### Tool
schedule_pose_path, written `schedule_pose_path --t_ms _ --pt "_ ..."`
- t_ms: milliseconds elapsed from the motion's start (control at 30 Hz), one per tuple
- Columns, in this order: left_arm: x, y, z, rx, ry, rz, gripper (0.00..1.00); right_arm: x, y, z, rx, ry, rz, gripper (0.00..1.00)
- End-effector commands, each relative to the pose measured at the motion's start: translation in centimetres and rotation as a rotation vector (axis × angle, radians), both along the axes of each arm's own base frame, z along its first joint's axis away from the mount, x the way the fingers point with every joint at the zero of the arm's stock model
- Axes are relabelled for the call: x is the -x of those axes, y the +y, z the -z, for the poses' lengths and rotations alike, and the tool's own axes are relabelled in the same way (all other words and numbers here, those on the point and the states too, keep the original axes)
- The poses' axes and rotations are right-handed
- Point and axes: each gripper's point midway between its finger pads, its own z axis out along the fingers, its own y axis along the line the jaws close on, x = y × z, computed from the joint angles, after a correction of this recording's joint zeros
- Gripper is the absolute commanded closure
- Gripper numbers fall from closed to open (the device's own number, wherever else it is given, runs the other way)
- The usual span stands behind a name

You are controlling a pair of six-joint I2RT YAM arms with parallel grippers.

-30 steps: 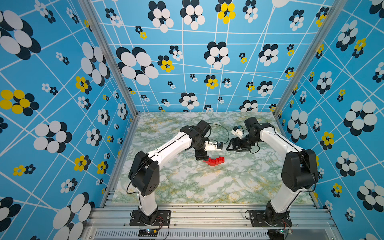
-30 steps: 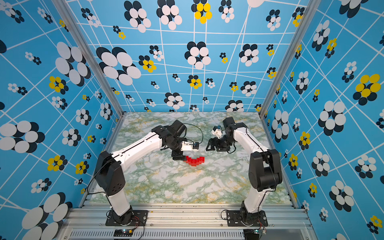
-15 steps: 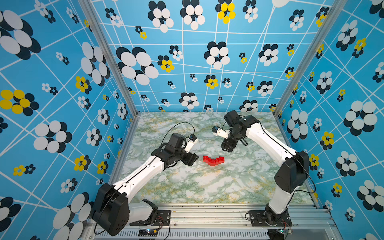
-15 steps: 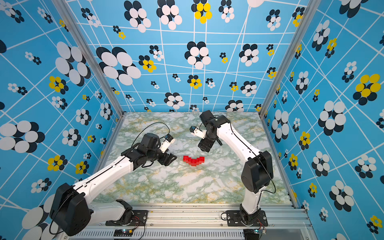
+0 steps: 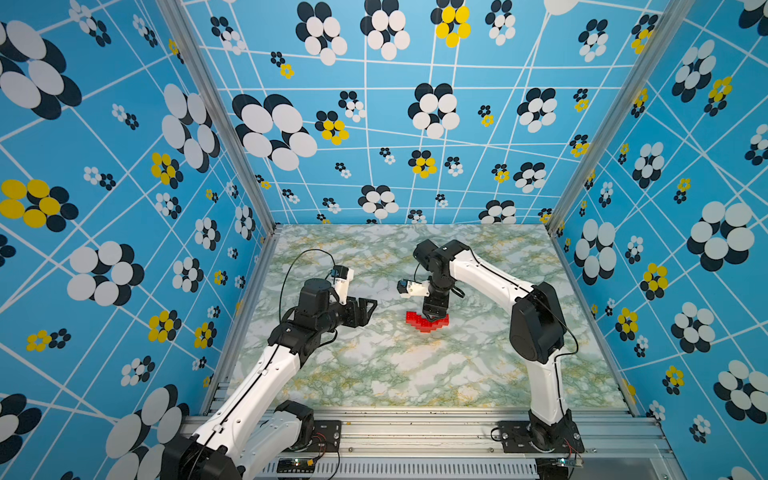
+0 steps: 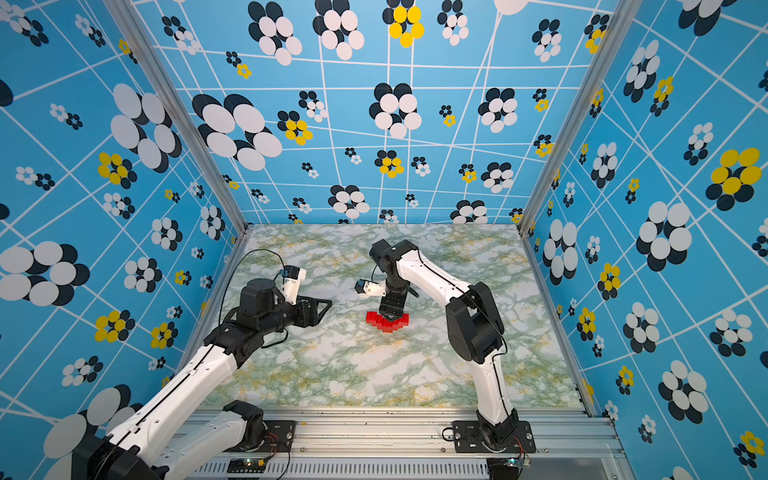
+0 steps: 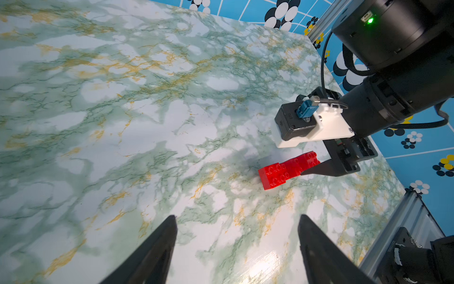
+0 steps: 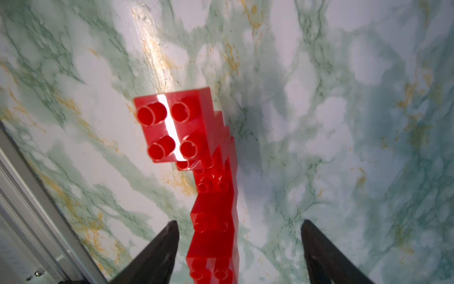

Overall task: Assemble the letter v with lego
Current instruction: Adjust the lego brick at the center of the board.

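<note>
The lego is a stepped letter v of red bricks (image 5: 427,323) (image 6: 387,322) standing upright on the marble table near its middle. My right gripper (image 5: 434,316) (image 6: 390,316) points straight down over the V's notch. In the right wrist view the red bricks (image 8: 211,172) run between its open jaws (image 8: 239,221), nearer one finger, with gaps on both sides. My left gripper (image 5: 369,309) (image 6: 325,308) is open and empty, a short way left of the V. The left wrist view shows the bricks (image 7: 287,169) ahead of its fingertips (image 7: 237,218).
Blue flowered walls close the table on the left, back and right. An aluminium rail (image 5: 415,424) with both arm bases runs along the front edge. Bare marble top (image 5: 415,374) lies in front of the V.
My left gripper has pulled back leftwards from the bricks. The right gripper has swung in from the right and come down over the V, its jaws narrowing a little.
</note>
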Motion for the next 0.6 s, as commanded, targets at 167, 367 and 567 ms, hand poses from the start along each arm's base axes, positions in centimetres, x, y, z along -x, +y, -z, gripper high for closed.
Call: schedule_pose_path --t_ms 167,367,567 --pt "-0.6 -0.7 0.3 0.069 0.005 0.013 0.21 2.0 1.1 1.7 -0.017 0.082 -0.042 0.23" --pt "-0.7 -0.5 0.5 0.061 0.003 0.008 0.21 1.7 1.5 3.1 -0.014 0.083 -0.036 0.24" --pt "-0.9 -0.3 0.6 0.051 0.0 -0.001 0.21 2.1 1.6 4.1 -0.022 0.108 -0.022 0.26"
